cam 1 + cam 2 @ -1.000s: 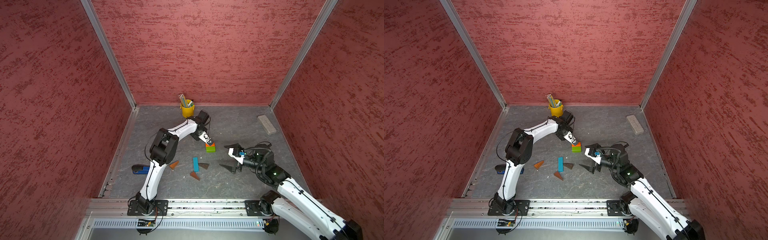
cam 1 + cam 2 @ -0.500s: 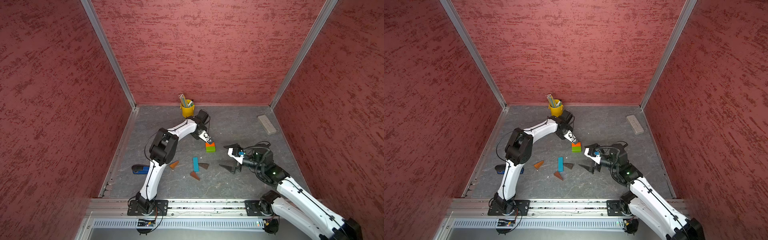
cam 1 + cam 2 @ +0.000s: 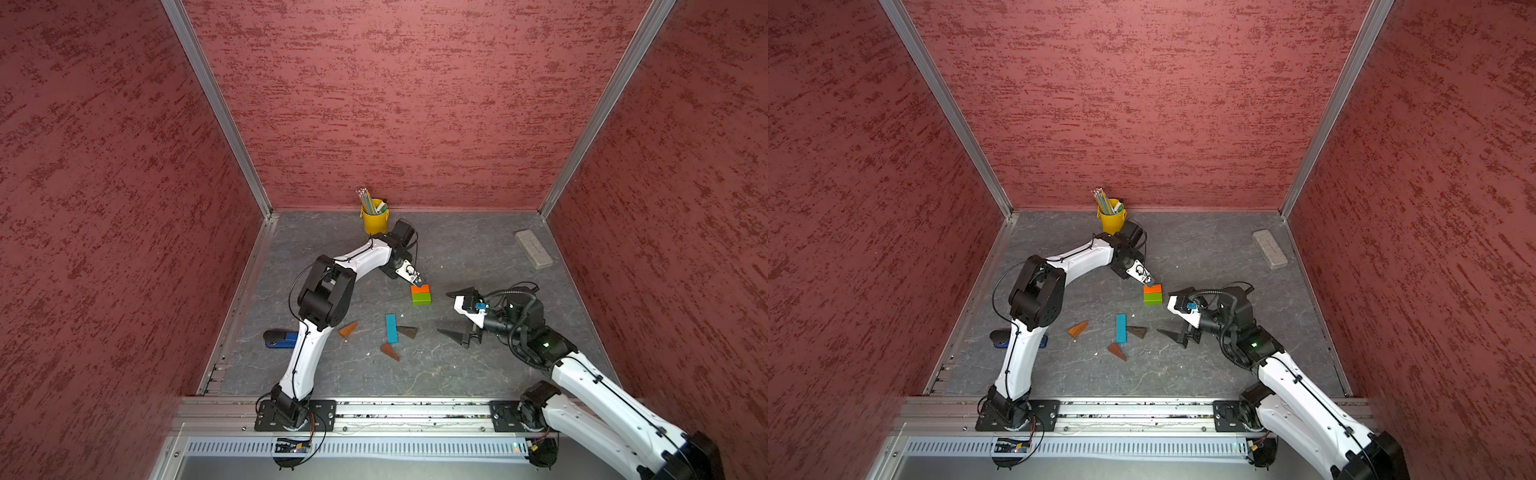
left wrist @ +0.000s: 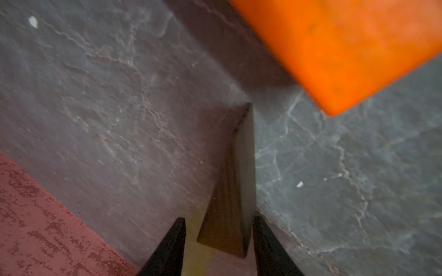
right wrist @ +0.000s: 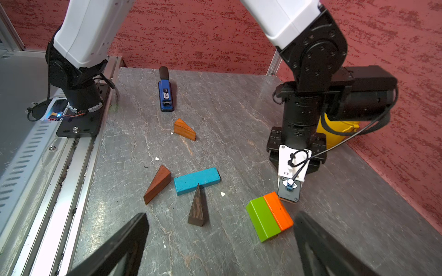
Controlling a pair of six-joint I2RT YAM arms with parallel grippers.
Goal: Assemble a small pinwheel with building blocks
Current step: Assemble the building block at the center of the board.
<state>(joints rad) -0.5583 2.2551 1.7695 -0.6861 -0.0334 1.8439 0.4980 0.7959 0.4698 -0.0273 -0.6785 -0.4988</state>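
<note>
Near the middle of the grey table [image 3: 457,257], the orange block [image 3: 420,289] and green block [image 3: 421,298] lie side by side, touching, as a square pair. The left claw [image 4: 219,218] points down just behind the orange block, its jaws partly apart around a dark wedge [image 4: 235,181]. A gap shows on one side of the wedge, and the other finger lies against or very near it, so a firm hold cannot be confirmed. This wrist view is blurred, the fingers are cut off at the frame edge, and only a corner of the orange block appears. In both top views the wedge is hidden under the left claw at the block's far edge; whether the two touch cannot be told. The right claw [image 3: 446,312] hovers beside the pair, jaws spread wide and empty. Apart from the pair lie the blue bar [image 5: 196,180], a second dark wedge [image 5: 197,210] with its tip at the bar, a reddish wedge [image 5: 157,185] by the bar's end, and an orange-brown wedge [image 5: 184,130] farther off. The blue stapler [image 3: 279,338] is partly hidden by the left arm [image 3: 307,357].
</note>
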